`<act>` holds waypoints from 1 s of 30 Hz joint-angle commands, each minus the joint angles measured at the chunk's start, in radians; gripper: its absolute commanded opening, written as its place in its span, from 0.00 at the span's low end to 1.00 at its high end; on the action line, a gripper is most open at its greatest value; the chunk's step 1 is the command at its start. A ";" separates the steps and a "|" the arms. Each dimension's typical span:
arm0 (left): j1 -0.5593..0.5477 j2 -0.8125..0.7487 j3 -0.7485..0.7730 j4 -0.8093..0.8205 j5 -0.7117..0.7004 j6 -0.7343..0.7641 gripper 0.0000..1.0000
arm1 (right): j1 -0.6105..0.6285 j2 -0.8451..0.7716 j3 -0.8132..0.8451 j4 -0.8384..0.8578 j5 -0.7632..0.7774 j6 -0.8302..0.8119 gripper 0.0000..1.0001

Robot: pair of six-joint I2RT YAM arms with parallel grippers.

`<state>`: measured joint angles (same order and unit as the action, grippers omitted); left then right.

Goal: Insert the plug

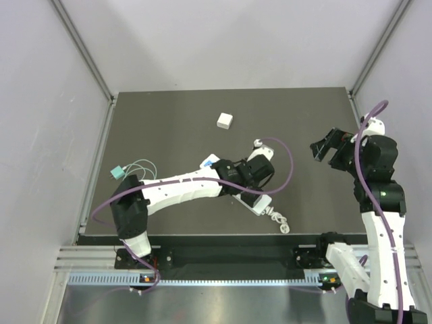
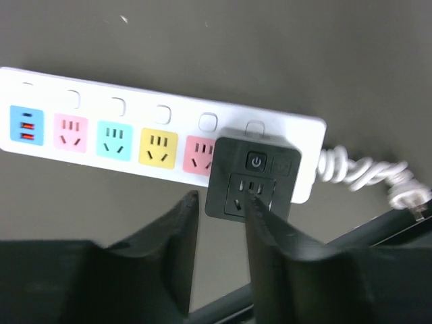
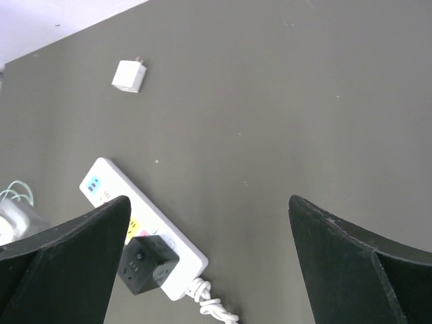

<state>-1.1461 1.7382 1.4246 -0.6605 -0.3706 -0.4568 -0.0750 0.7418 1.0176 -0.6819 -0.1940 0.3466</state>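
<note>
Two grippers stood unclenched over the dark table (image 1: 169, 115). Nearest the bases, the coiled cord (image 2: 364, 172) ran off the near end of the white power strip (image 2: 297, 135), which lay slantwise at mid-table. The black cube plug (image 2: 266, 165) sat on the strip's last socket beside that cord, its own socket face and power button turned up. The left gripper (image 2: 221, 202) hung just above it with jaws apart and nothing between them; one fingertip (image 2: 260, 216) overlapped the cube's face, and whether it touched could not be told. Off to the right, the right gripper (image 3: 209, 199) was raised well clear of the strip, jaws spread wide, holding nothing. Near the table's left edge lay a teal connector (image 1: 118, 173) with thin wire. Farthest back sat a small white adapter (image 1: 224, 120).
</note>
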 commanded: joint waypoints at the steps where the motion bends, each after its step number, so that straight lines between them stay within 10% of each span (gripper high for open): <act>1: 0.006 -0.074 0.126 -0.123 -0.108 -0.054 0.41 | -0.009 -0.030 -0.005 0.024 -0.080 -0.014 1.00; 4: 0.025 -0.115 0.145 -0.137 -0.100 -0.063 0.78 | -0.009 -0.071 -0.100 0.114 -0.095 0.068 1.00; 7: 0.074 -0.150 0.146 -0.137 -0.068 -0.062 0.93 | -0.009 -0.090 -0.167 0.165 -0.091 0.146 1.00; 18: 0.437 -0.256 0.039 -0.146 -0.148 -0.081 0.92 | -0.009 -0.005 -0.355 0.369 -0.321 0.215 1.00; 30: 1.202 -0.425 -0.298 0.025 0.200 -0.298 0.88 | -0.008 -0.035 -0.455 0.478 -0.329 0.200 1.00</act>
<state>-0.0872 1.3621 1.1999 -0.7246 -0.3145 -0.6720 -0.0757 0.7288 0.5755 -0.2958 -0.5037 0.5606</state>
